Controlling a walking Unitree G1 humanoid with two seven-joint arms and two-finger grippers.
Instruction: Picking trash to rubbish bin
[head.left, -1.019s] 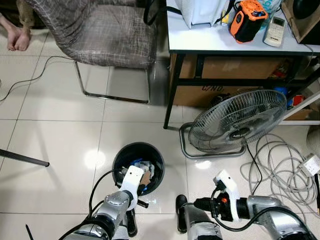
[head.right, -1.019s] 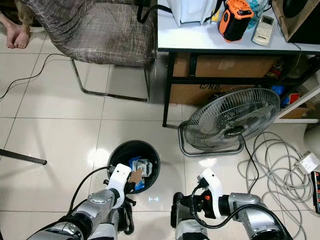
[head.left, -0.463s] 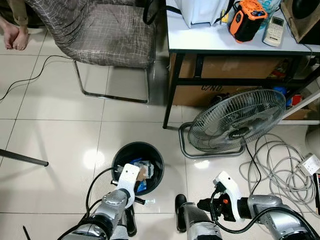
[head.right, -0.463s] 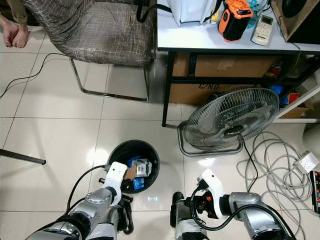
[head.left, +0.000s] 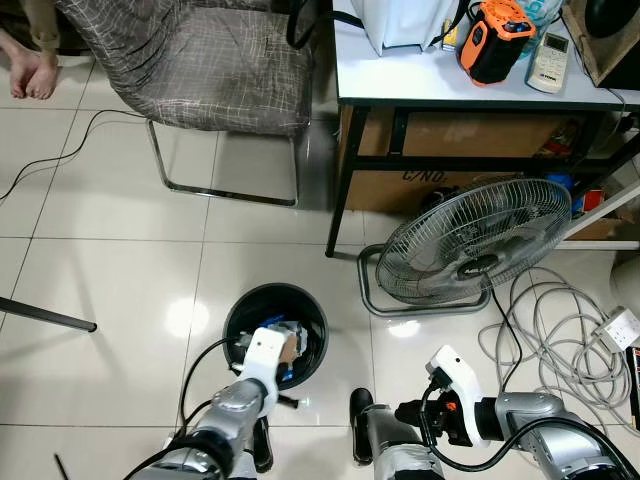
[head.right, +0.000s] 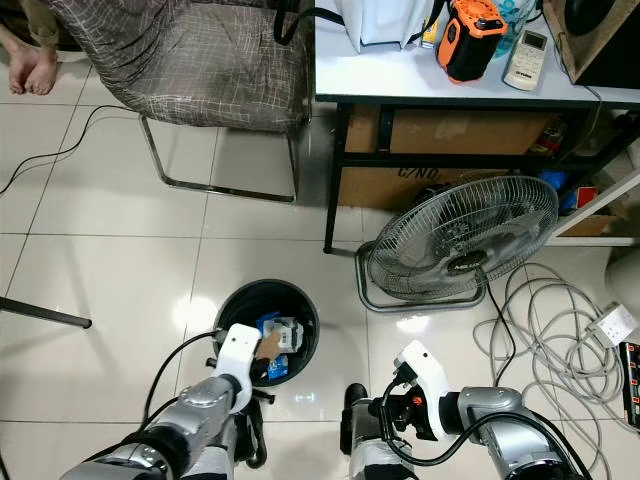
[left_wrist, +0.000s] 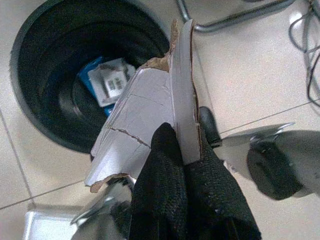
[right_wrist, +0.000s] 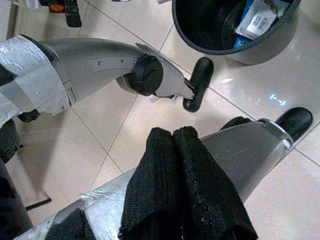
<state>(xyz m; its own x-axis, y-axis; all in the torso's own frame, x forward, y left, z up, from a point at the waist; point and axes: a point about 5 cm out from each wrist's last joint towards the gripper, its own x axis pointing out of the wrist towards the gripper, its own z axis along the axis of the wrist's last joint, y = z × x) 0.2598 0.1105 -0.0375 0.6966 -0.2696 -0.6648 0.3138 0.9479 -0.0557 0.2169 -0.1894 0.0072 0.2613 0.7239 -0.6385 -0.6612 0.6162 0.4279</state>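
**Cardboard scrap held over the bin, ready to drop**

The torn cardboard piece (left_wrist: 150, 110) is pinched between the two black fingers (left_wrist: 165, 165) of the left end effector (head.left: 275, 352), which are closed tight on its lower edge. It is held upright with its free end reaching over the near rim of the black rubbish bin (head.left: 240, 310). That placement suits a release: once the fingers part, the scrap should fall inside rather than onto the tiles. The bin already holds other rubbish, a white labelled packet (left_wrist: 112, 80) on something blue.

The right end effector (head.left: 415, 412) sits low at the near right, away from the bin, its fingers pressed together with nothing between them; it appears idle.

Further out, a floor fan (head.left: 470, 240) stands to the right of the bin with a tangle of grey cable (head.left: 560, 340) and a power strip (head.left: 622, 328) beyond it. A desk (head.left: 400, 85) at the far right carries an orange device (head.left: 495, 38) and a remote control (head.left: 549, 60). A grey chair (head.left: 200, 65) stands far left, a person's bare feet (head.left: 30, 72) beside it. Nothing lies between scrap and bin; the robot's own feet (head.left: 362, 435) stand close to the bin's near side.
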